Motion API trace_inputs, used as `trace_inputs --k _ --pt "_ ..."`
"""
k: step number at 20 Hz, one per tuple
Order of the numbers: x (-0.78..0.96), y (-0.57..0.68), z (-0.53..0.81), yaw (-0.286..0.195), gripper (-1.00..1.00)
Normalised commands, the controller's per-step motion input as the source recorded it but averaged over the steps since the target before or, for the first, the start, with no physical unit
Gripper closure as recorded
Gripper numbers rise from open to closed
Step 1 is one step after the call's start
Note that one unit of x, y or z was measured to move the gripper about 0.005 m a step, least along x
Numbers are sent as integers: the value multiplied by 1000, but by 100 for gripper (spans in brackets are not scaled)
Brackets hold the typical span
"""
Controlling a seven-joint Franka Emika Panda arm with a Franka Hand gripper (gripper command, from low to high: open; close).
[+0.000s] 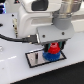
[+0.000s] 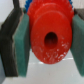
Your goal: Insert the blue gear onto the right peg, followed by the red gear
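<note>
exterior view: the white arm is seen low over a grey rectangular plate (image 1: 44,58) with a black frame, set on a white table (image 1: 15,67). the gripper (image 1: 53,48) is a light grey block with its fingers pointed down at the plate's end on the exterior view's right. the red gear (image 1: 52,49) is seen between the fingers, a toothed plastic disc. just below it, bright blue toothed plastic is visible: the blue gear (image 1: 50,55), lying flat on the plate. red looks stacked right above blue, though contact can't be confirmed at this blur. the right peg is hidden under the gears.

wrist view: the frame is filled by the red gear (image 2: 49,36): glossy red plastic, rounded teeth along the rim, a raised hub and a dark centre hole. it is clamped at opposite sides of the hub by two teal, soft-looking pads (image 2: 21,42) backed by dark fingers. the jaws are held partly apart, at the width of the hub, with the pads pressed against its sides. a sliver of blue gear teeth (image 2: 23,6) is seen past the red rim. the gripper (image 2: 49,42) holds nothing else.
</note>
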Motion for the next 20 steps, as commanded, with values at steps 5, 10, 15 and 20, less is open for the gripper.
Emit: trace_inputs --k 5,10,15,20 --pt "243 122 398 0 100" --pt "39 8 177 0 100" --pt "113 -108 5 0 100" --pt "73 -76 47 0 100"
